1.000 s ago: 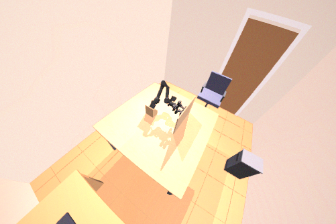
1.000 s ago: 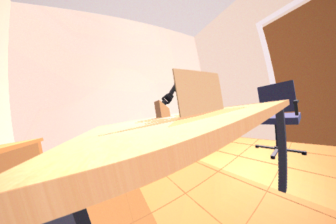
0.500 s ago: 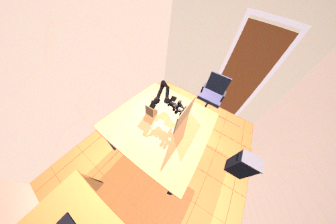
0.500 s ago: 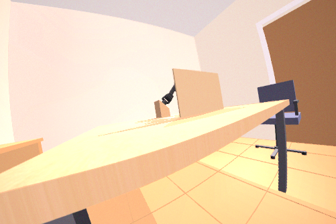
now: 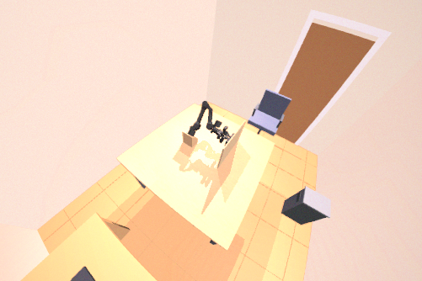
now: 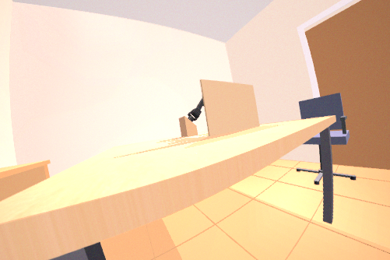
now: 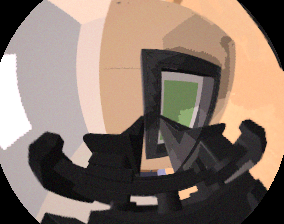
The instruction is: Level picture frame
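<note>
The picture frame (image 7: 152, 75), with a black border, pale mat and green picture, hangs on the upright tan wall panel (image 7: 123, 92) (image 5: 228, 151) (image 6: 231, 109). In the wrist view its top edge slopes down to the right; perspective makes its true tilt hard to judge. My gripper (image 7: 150, 117) is shut on the frame's left side bar, one finger on each side of it. In the top view the arm reaches to the panel's picture side. The screw and notched strip are hidden. In the exterior view the panel hides the frame and gripper.
A small upright wooden block (image 5: 190, 140) (image 6: 188, 128) stands near the arm's base on the table (image 5: 154, 156) (image 6: 103, 171). A chair (image 5: 267, 118) (image 6: 323, 117) stands beyond the table, and a dark box (image 5: 304, 207) is on the floor.
</note>
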`<state>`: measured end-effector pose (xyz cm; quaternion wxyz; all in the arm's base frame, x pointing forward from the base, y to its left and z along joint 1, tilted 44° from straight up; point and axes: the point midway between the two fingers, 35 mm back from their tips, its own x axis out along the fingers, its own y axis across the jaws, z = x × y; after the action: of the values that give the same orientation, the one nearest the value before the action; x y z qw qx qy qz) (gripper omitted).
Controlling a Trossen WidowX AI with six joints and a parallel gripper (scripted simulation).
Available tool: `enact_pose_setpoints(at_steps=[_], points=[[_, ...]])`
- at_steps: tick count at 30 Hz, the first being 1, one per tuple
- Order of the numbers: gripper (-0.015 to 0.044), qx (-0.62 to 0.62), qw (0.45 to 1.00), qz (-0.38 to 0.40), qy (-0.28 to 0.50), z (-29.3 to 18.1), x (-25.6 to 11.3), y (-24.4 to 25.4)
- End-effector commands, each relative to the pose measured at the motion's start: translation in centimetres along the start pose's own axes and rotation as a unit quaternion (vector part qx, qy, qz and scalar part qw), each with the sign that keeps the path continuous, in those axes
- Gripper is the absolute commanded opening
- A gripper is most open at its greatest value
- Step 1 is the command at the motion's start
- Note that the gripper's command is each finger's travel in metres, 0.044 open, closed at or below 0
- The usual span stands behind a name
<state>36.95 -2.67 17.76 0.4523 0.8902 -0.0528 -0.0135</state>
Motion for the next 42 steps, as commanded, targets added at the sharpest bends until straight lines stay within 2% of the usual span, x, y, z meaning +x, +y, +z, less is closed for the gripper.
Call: enact_pose_setpoints(at_steps=[1,6,42], points=[[0.005,0.001,1.0,0.0,0.001,-0.1,0.08,0.07],[0.0,0.001,1.0,0.0,0.001,-0.1,0.08,0.07],[0.0,0.001,1.0,0.0,0.001,0.01,0.02,0.92]])
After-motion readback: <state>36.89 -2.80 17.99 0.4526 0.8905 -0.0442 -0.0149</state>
